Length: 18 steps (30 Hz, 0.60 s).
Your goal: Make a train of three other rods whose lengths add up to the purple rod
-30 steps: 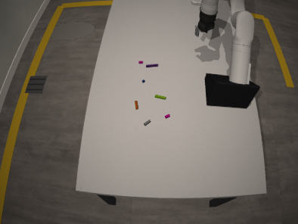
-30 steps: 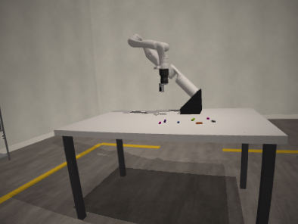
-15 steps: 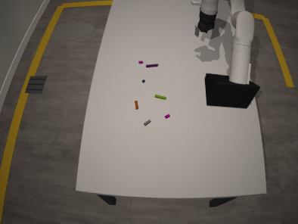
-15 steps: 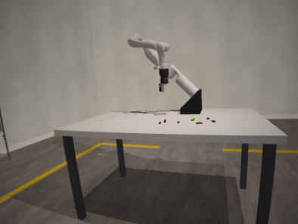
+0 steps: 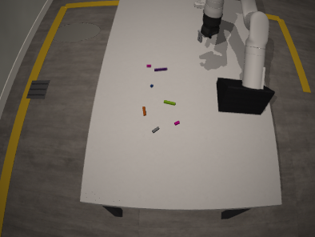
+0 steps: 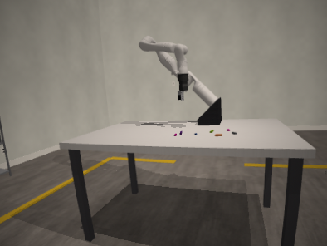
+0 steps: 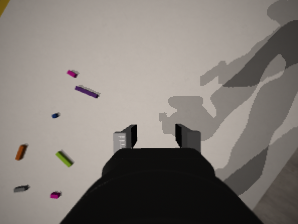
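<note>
Several small rods lie apart on the white table. The purple rod lies near a magenta rod. The blue rod is below them. The lime rod, the orange rod, the grey rod and a second magenta rod lie nearer the front. None touch. My gripper is open and empty, high above the table's far side, well away from the rods. In the wrist view my gripper has the purple rod, blue rod, lime rod and grey rod to its left.
The arm's black base block stands on the table's right side. The arm's shadow falls on the far part of the table. A yellow line runs on the floor around the table.
</note>
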{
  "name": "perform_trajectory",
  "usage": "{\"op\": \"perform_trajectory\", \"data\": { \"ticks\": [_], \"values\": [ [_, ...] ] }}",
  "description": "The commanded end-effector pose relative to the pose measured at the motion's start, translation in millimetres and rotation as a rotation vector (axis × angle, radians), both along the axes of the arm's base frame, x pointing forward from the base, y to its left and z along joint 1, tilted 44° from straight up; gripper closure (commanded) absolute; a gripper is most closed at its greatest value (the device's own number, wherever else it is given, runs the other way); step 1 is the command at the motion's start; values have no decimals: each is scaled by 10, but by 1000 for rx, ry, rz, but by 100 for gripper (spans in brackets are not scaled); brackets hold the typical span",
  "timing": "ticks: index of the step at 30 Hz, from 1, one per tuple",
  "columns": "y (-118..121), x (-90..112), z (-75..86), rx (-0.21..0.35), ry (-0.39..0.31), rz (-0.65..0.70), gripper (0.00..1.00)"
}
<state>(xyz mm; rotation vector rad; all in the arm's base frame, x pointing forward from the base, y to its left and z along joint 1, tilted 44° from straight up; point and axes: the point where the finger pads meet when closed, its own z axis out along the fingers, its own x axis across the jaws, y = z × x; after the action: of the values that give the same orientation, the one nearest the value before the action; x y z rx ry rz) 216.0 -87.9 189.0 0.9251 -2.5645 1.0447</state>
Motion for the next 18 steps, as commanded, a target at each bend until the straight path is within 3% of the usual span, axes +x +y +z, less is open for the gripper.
{"op": "perform_trajectory", "data": {
  "ticks": [1, 6, 13, 15, 18],
  "values": [
    [182, 127, -184, 9, 35, 20, 0],
    [567, 406, -555, 34, 56, 47, 0],
    [1007, 642, -1083, 51, 79, 71, 0],
    [1007, 642, -1083, 51, 79, 71, 0],
    [1227, 723, -1406, 54, 89, 82, 0]
  ]
}}
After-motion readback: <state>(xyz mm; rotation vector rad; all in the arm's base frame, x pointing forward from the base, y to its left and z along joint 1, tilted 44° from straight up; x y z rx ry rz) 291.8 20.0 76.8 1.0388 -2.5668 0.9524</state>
